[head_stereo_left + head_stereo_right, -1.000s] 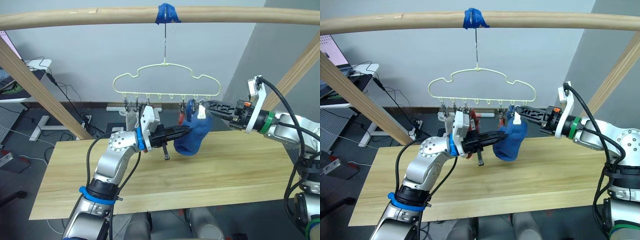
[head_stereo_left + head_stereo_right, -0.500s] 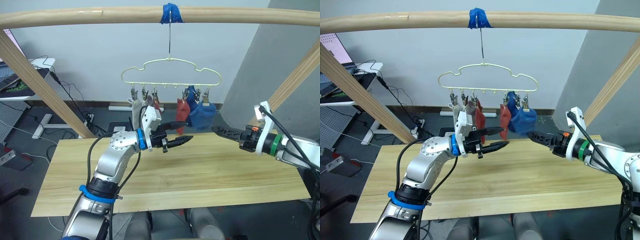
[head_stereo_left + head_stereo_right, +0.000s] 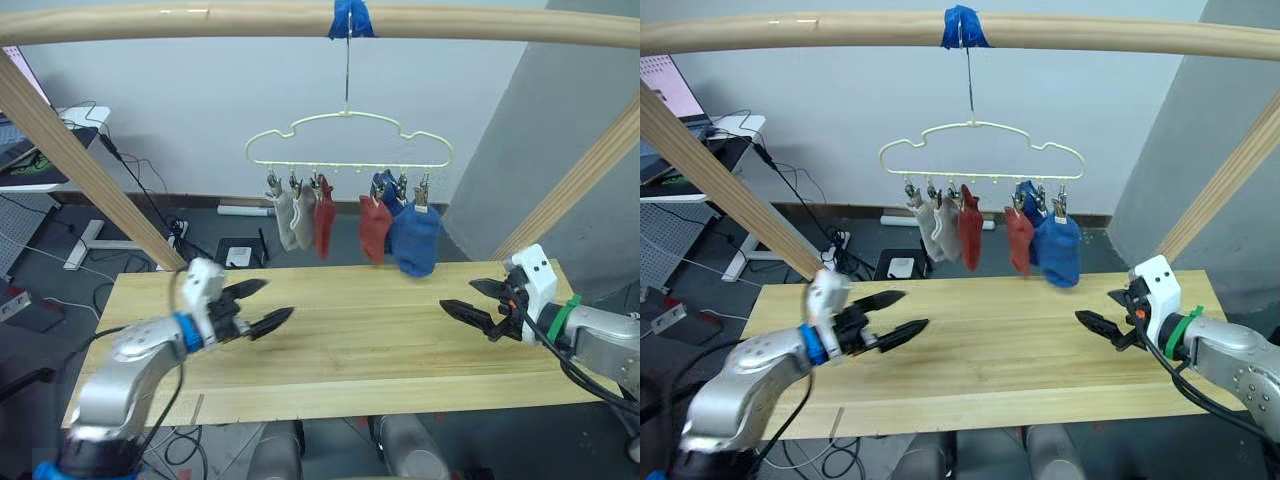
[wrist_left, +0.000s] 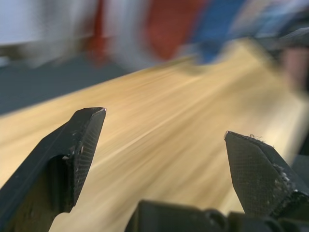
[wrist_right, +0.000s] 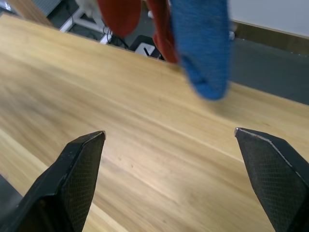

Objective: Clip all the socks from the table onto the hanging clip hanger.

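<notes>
The pale-yellow clip hanger (image 3: pixel 348 140) hangs by its hook from the rail. Clipped along it are two light grey socks (image 3: pixel 291 216), two rust-red socks (image 3: pixel 324 215) and two blue socks (image 3: pixel 413 240), all clear of the light-wood table (image 3: pixel 380 350). My left gripper (image 3: pixel 275 300) is open and empty, low over the table's left part. My right gripper (image 3: pixel 458 295) is open and empty too, over the right part and pointing inward. In the right wrist view, a blue sock (image 5: pixel 203 43) and the red socks (image 5: pixel 120 12) dangle beyond the spread fingers (image 5: pixel 77 174).
A thick wooden rail (image 3: pixel 200 22) with blue tape (image 3: pixel 350 18) spans the top. Slanted wooden braces come down at the left (image 3: pixel 80 170) and right (image 3: pixel 580 180). Behind the table, cables and a power strip (image 3: pixel 240 255) lie on the dark floor.
Both arms have drawn back from the hanger and come down over the table. The left gripper opened and let go of the blue sock, which now hangs clipped. The view shifted slightly.
</notes>
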Available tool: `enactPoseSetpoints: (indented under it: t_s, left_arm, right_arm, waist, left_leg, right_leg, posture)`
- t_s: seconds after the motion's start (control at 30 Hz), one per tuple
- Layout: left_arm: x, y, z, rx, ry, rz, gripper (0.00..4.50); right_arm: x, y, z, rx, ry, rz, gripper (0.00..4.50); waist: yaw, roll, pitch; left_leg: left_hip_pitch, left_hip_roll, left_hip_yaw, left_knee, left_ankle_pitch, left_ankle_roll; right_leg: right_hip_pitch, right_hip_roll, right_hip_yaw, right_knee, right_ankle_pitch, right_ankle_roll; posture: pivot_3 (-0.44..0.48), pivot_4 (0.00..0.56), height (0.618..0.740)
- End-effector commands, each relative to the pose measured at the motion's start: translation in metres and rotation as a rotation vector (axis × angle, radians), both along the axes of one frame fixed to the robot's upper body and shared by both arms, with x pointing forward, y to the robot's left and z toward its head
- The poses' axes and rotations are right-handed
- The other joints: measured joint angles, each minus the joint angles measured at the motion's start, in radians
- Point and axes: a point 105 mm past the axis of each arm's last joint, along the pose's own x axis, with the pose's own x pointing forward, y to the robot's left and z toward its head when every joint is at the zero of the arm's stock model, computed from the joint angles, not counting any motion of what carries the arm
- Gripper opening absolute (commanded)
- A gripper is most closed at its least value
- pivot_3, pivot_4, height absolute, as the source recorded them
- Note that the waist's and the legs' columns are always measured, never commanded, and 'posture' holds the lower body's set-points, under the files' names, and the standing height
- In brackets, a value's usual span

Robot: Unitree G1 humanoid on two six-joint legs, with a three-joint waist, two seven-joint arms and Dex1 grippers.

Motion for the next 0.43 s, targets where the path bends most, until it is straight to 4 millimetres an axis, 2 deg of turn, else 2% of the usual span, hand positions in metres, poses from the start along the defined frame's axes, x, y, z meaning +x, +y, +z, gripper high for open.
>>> enactPoseSetpoints:
  t_s: [0.03, 0.13, 0.23, 0.43]
  left_arm:
    - [-0.009, 0.025, 0.008, 0.108, -0.044, 0.099, 4.47]
    - [-0.014, 0.03, 0.003, 0.154, -0.05, 0.131, 4.47]
    - [-0.01, 0.034, 0.005, 0.131, -0.077, 0.186, 4.47]
    - [-0.012, 0.023, 0.017, 0.045, -0.091, 0.128, 4.47]
  right_arm:
    - [-0.001, 0.004, 0.01, -0.005, -0.083, 0.03, 4.5]
    - [0.0, 0.0, 0.006, -0.031, -0.099, 0.024, 4.5]
    - [0.001, -0.005, 0.003, -0.052, -0.106, 0.003, 4.5]
    - [0.004, -0.011, 0.003, -0.051, -0.131, -0.049, 4.5]
  waist:
    - [0.012, 0.0, 0.001]
    - [0.036, -0.002, 0.004]
    - [0.058, -0.004, 0.005]
    - [0.071, -0.005, 0.006]
  left_leg:
    - [0.0, 0.0, 0.0, 0.0, 0.0, 0.0]
    - [0.0, -0.001, 0.001, 0.001, 0.0, 0.0]
    - [0.0, -0.001, 0.003, 0.002, 0.0, -0.001]
    - [-0.002, 0.002, 0.007, 0.0, -0.001, -0.002]
  right_leg:
    - [0.0, 0.0, 0.0, 0.0, -0.001, -0.001]
    - [0.0, -0.002, 0.0, 0.0, -0.001, -0.002]
    - [0.0, -0.004, 0.0, -0.001, -0.001, -0.002]
    - [0.0, -0.004, -0.001, -0.004, -0.001, -0.002]
  posture:
    - [-0.068, 0.256, 0.74]
    - [-0.05, 0.252, 0.74]
    - [-0.043, 0.248, 0.74]
    - [-0.036, 0.245, 0.74]
